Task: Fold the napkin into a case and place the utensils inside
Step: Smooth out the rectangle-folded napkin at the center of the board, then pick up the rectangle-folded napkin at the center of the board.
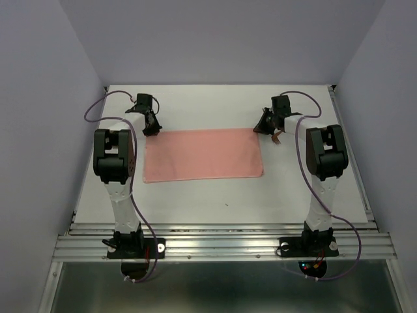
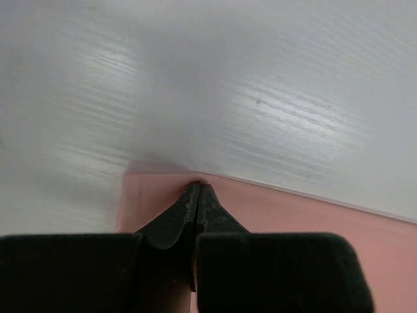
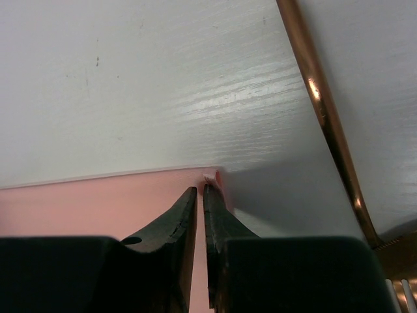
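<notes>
Surface: white, matt, faintly streaked along its grain in both wrist views, with one small dark speck near the middle, in front of the cloth. It is boxed in by plain pale lilac-grey walls on the left, right and far sides. A ribbed aluminium rail runs along the near edge and carries both arm bases. Purple cables loop out from each arm.

The napkin lies flat as a wide salmon-pink oblong across the middle of the surface, between the two arms, its long sides running left to right.

I see the left gripper down at the napkin's far-left corner. In its wrist view the fingers are pressed together, tips right on the far edge of the cloth.

The right gripper is down at the far-right corner. Its fingers are all but closed, and a small pucker of pink cloth is pinched at their tips.

The utensils lie on the bare surface just beside that corner, to its right. The right wrist view shows one thin coppery stem running past the fingers; a broader end shows at the lower right edge, too cropped to identify.
</notes>
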`<action>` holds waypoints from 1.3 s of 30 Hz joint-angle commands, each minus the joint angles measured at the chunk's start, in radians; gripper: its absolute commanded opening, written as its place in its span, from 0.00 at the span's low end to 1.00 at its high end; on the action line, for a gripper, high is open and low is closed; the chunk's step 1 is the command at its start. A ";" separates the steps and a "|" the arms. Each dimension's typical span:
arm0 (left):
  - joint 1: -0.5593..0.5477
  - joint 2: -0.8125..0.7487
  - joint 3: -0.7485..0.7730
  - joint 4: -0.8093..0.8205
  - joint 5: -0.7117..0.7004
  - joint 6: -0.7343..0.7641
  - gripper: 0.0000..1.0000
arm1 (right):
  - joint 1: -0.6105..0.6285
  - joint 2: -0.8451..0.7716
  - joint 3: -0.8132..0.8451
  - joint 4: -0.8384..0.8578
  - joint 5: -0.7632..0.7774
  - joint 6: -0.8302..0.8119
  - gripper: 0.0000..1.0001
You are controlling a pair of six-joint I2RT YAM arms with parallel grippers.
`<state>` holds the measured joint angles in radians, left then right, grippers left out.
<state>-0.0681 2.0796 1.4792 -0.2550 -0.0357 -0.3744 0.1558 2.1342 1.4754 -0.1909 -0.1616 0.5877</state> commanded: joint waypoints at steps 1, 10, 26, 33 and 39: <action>0.059 -0.027 -0.036 -0.101 -0.109 0.017 0.09 | -0.018 0.033 -0.018 -0.016 0.023 -0.032 0.15; 0.059 -0.026 -0.042 -0.099 -0.106 -0.001 0.09 | -0.018 0.026 -0.027 -0.015 0.010 -0.035 0.15; 0.059 -0.246 -0.072 -0.133 -0.073 0.025 0.17 | -0.018 -0.157 -0.029 -0.036 -0.035 -0.072 0.21; 0.059 -0.361 -0.244 -0.130 -0.110 0.019 0.62 | -0.018 -0.324 -0.151 -0.050 -0.033 -0.104 0.37; 0.060 -0.368 -0.338 -0.106 -0.087 0.026 0.81 | -0.018 -0.454 -0.276 -0.067 -0.032 -0.098 0.49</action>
<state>-0.0166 1.7245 1.1805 -0.3573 -0.1230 -0.3595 0.1436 1.7451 1.2591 -0.2382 -0.1951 0.5011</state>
